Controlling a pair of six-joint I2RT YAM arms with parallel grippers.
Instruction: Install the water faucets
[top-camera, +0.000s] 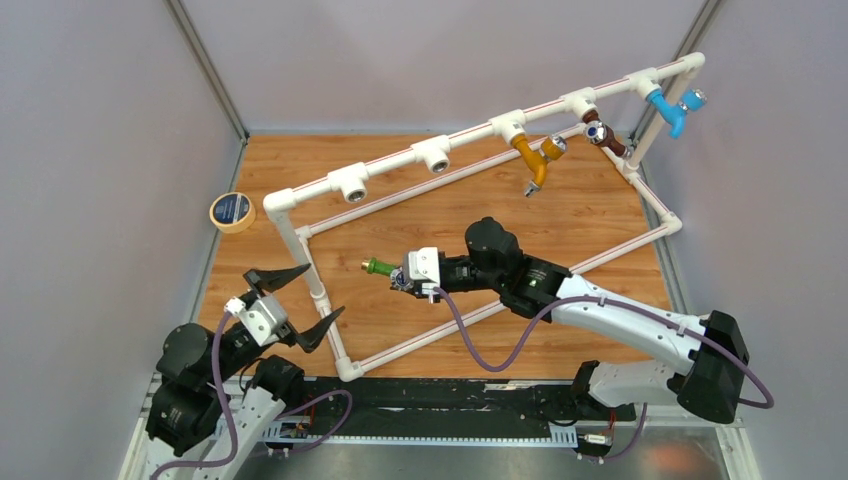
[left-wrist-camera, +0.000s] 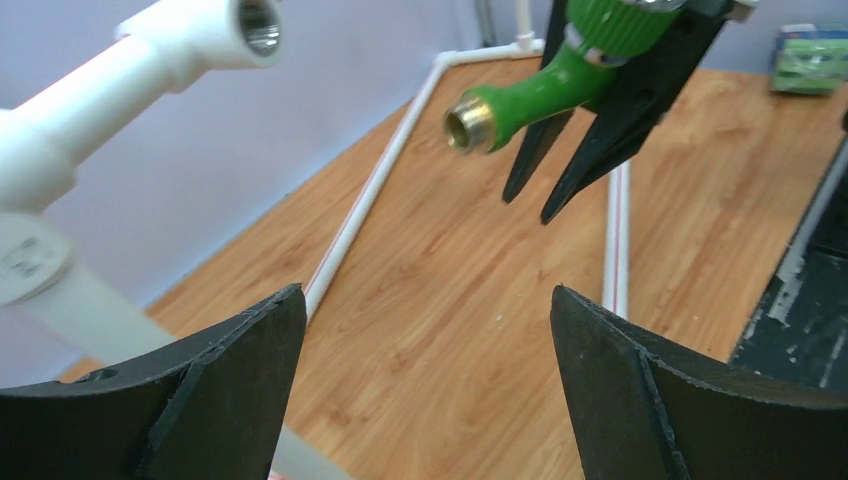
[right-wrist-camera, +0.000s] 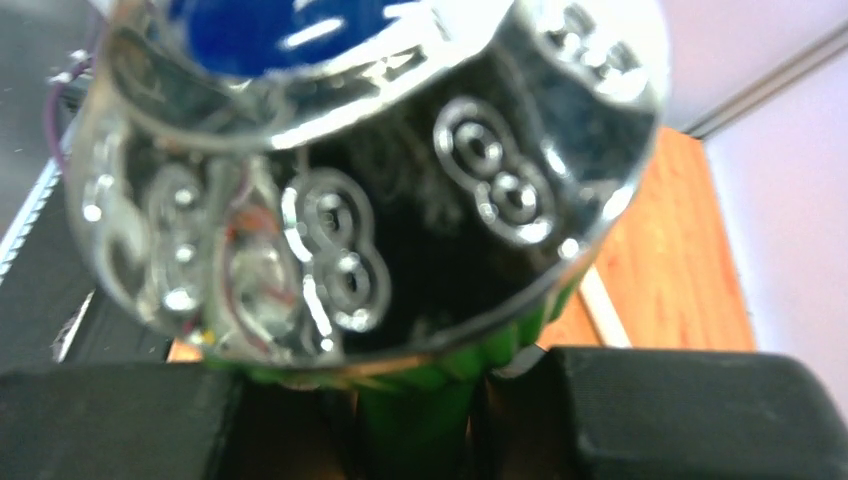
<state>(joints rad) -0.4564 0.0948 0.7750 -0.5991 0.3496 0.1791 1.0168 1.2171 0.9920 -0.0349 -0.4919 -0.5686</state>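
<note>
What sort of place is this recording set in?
Probably a robot test booth rather than a real kitchen: a wooden tabletop walled by plain grey panels, a free-standing white pipe frame with an orange tap screwed in, and a green tap held in the right claw.

The green faucet (left-wrist-camera: 545, 85) was glossy plastic with a brassy metal threaded end, its knob (right-wrist-camera: 380, 190) mirror-bright chrome. The pipe frame (left-wrist-camera: 60, 120) looked smooth white plastic. The table (top-camera: 590, 210) showed matt wood grain.
</note>
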